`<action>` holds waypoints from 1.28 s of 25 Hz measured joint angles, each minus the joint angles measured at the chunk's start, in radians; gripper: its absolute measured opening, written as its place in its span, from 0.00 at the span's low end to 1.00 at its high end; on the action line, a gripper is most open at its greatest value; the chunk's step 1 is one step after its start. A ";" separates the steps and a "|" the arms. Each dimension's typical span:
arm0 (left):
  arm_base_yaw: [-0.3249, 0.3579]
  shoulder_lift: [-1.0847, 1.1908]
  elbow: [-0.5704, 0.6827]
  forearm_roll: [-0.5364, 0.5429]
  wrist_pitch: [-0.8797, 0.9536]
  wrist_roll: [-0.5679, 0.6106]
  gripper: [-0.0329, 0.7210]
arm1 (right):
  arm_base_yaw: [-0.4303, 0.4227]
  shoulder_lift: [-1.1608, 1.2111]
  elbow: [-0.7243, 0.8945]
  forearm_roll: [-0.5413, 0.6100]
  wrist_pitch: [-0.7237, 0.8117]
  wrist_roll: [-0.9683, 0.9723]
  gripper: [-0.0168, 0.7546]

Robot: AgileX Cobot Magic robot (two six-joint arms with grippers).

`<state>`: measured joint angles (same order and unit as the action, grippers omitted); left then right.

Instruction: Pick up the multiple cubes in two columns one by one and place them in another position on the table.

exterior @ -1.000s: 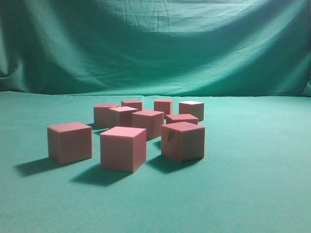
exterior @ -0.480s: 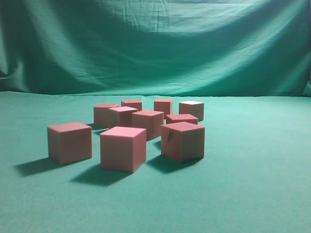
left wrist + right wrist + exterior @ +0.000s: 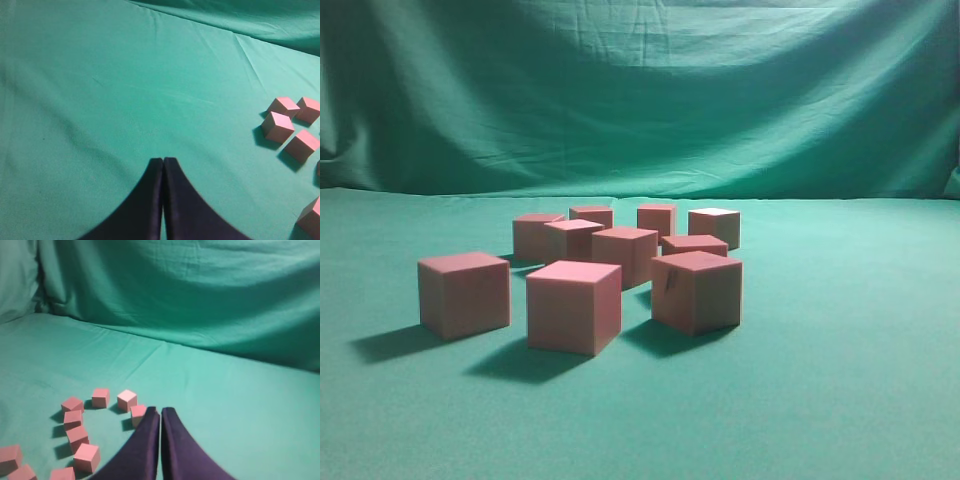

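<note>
Nearest the exterior camera, three of the cubes (image 3: 574,306) sit well apart on the green counter (image 3: 840,400); they look light, rigid and matte, best pinched across two opposite flat sides. Behind them the rest crowd close, leaving little room beside each. Both arms hang clear, left fingers (image 3: 163,165) and right fingers (image 3: 160,414) pressed together, holding nothing.

Your exterior camera sits low on the bench (image 3: 840,400), facing 12 o'clock, close to the cubes (image 3: 574,305). Both wrist cameras look down from higher, sharing those cubes.
</note>
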<state>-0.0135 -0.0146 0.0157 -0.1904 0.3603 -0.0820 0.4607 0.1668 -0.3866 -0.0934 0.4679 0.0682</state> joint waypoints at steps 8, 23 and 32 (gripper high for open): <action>0.000 0.000 0.000 0.000 0.000 0.000 0.04 | -0.190 -0.153 0.263 0.080 -0.118 0.000 0.02; 0.000 0.000 0.000 0.000 0.000 0.000 0.04 | -0.362 -0.179 0.414 0.000 -0.123 0.000 0.02; 0.000 0.000 0.000 0.000 0.000 0.000 0.04 | -0.382 -0.179 0.414 0.001 -0.076 0.005 0.02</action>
<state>-0.0135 -0.0146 0.0157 -0.1904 0.3603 -0.0820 0.0785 -0.0125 0.0271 -0.0929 0.3924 0.0732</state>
